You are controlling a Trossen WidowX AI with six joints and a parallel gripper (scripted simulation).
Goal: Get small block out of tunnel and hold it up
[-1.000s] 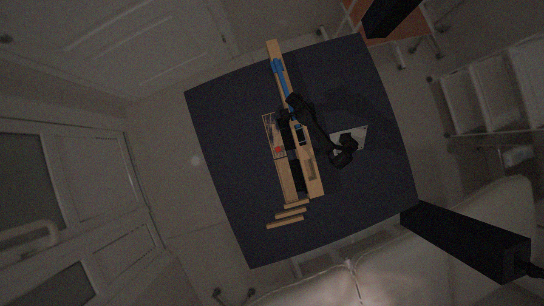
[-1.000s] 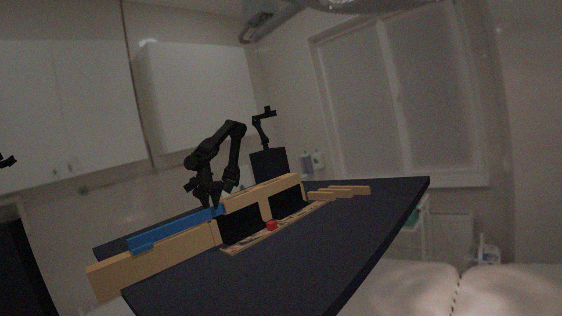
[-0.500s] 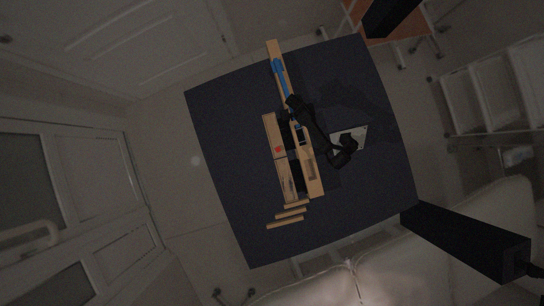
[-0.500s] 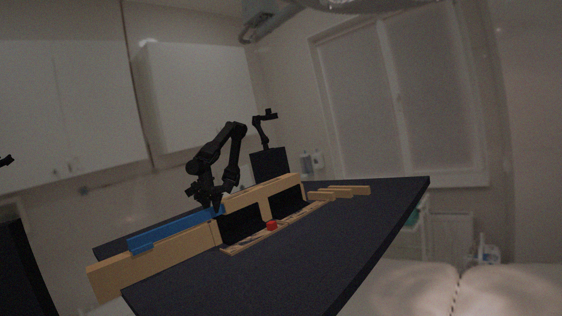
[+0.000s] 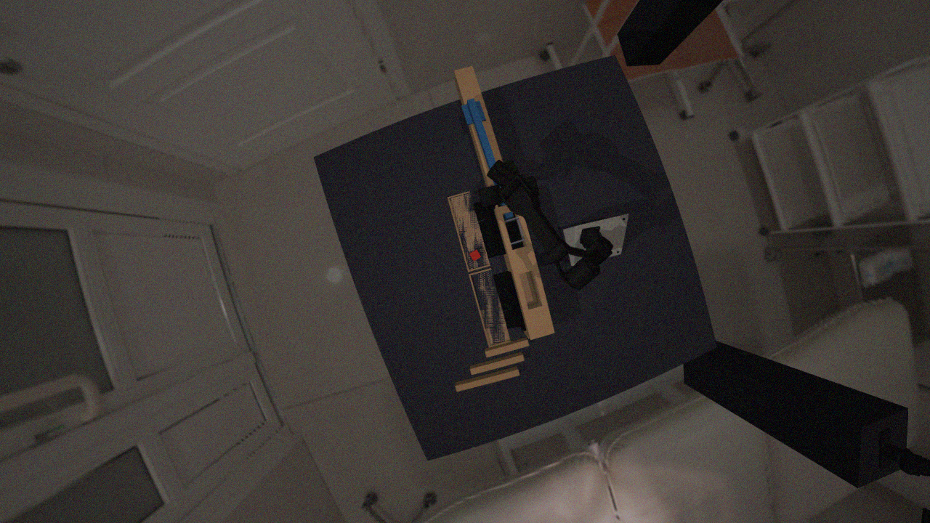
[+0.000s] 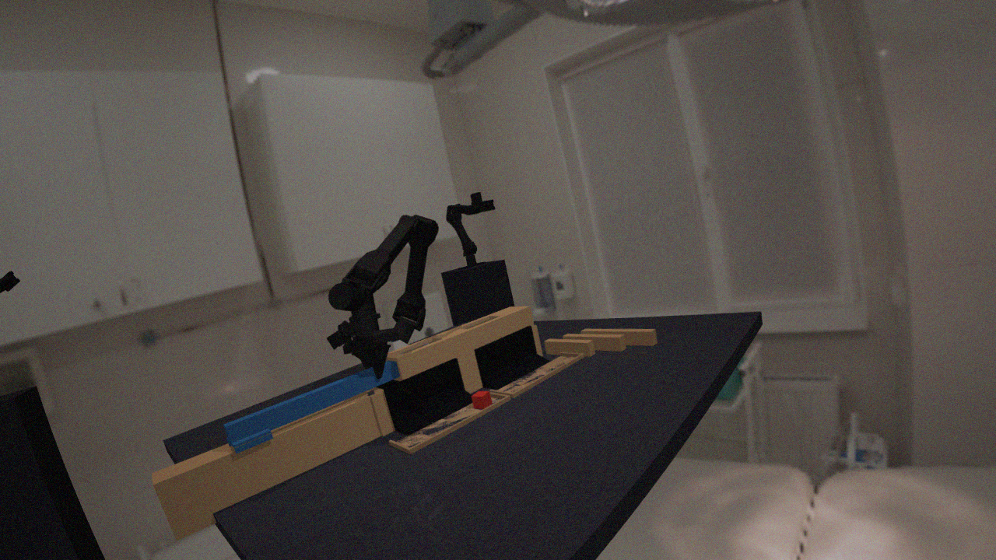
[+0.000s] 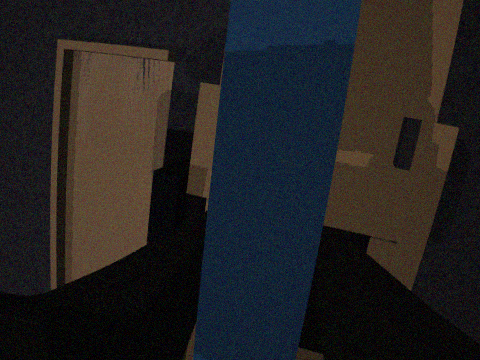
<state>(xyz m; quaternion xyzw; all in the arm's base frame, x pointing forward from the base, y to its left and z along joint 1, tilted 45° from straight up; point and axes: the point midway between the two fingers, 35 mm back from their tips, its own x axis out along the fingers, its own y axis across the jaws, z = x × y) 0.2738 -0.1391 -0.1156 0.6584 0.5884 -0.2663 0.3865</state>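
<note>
From the top, the jaws (image 5: 496, 186) (image 6: 379, 374) are on the blue handle (image 5: 483, 139) (image 6: 306, 404) (image 7: 280, 150), and the red block (image 5: 474, 255) (image 6: 481, 400) sits apart from them, in a shallow tray (image 5: 458, 195) (image 6: 445, 433) (image 7: 110, 150) left of the wooden tunnel (image 5: 539, 322) (image 6: 452, 346).

Over to the exterior: the block's in that tray on the near side, three wooden rods (image 5: 487, 379) (image 6: 639, 337) off right on the dark bench (image 5: 402, 260) (image 6: 557, 446), pale cabinets (image 6: 348, 159) behind.

And the wrist: jaws closed around the blue handle, tray to the left!
</note>
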